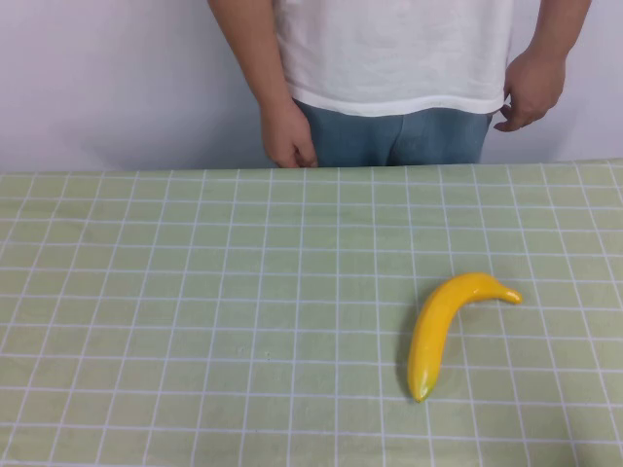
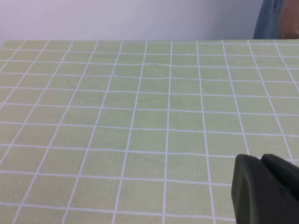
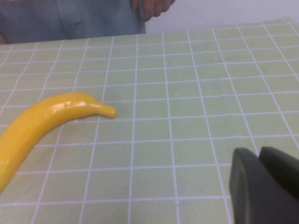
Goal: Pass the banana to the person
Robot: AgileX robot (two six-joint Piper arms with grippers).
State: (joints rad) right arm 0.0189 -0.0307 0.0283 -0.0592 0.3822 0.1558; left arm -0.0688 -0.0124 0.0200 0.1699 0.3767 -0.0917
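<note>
Banana point(image 1: 443, 326) lies at about four o'clock on the green checked tablecloth point(image 1: 195, 292), touching nothing, its stem end toward the far edge. Beyond that edge, at twelve o'clock, stands the person point(image 1: 394, 68), both hands hanging loosely curled and holding nothing. The left gripper point(image 2: 266, 189) and the right gripper point(image 3: 264, 184) each show only a dark corner above the cloth; their fingers are closed.

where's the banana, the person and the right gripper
banana point(image 1: 438, 326), high view, mid-body.
person point(image 1: 389, 49), high view, white shirt.
right gripper point(image 3: 264, 186), right wrist view, dark body at the frame's corner.
</note>
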